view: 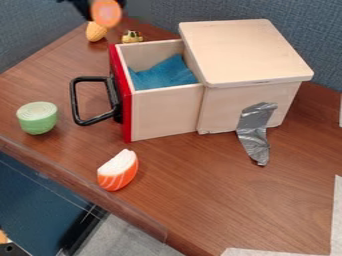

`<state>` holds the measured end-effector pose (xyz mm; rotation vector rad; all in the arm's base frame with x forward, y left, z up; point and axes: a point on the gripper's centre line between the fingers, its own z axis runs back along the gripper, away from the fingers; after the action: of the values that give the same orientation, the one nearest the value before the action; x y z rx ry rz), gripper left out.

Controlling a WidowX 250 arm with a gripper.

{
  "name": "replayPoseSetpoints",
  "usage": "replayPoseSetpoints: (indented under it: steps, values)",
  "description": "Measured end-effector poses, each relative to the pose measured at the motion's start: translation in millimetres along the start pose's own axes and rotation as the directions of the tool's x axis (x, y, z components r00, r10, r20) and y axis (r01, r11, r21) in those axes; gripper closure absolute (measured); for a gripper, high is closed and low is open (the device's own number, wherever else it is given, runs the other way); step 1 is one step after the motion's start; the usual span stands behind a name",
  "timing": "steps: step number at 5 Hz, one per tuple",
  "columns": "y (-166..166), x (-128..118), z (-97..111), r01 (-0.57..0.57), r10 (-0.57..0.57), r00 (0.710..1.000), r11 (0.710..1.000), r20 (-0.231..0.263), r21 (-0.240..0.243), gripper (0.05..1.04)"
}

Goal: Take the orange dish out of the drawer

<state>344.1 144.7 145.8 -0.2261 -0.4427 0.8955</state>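
Observation:
At the top edge, left of centre, the black gripper (93,6) is partly cut off by the view. It is shut on the round orange dish (106,13), which hangs in the air and overlaps the top of a toy corn cob. To the right and lower stands the wooden box with its drawer (163,112) pulled open, its red front and black handle facing left. A blue cloth (163,73) lies inside the drawer, and part of the drawer floor is hidden by the walls.
The yellow corn cob (96,32) and a small yellow-black toy (131,36) sit behind the drawer. A green cup-shaped object (37,118) stands at the left, and an orange-white salmon piece (118,170) lies in front. Silver tape (254,131) hangs from the box.

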Motion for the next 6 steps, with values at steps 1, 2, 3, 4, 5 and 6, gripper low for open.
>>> replayPoseSetpoints:
  steps: [1, 2, 3, 4, 5, 6]
  values:
    - [20, 21, -16, -0.043, 0.042, 0.999, 0.998, 0.024, 0.049, 0.418]
    - [38, 37, -33, -0.063, 0.058, 0.997, 0.993, 0.053, 0.098, 0.418]
    - [52, 46, -58, -0.063, 0.053, 0.996, 0.986, 0.065, 0.154, 0.418]
    - [67, 53, -85, -0.064, 0.053, 0.997, 0.979, 0.062, 0.194, 0.418]
    - [76, 57, -99, -0.057, 0.044, 0.997, 0.974, 0.064, 0.219, 0.418]
    - [82, 56, -112, -0.053, 0.042, 0.998, 0.97, 0.051, 0.237, 0.418]
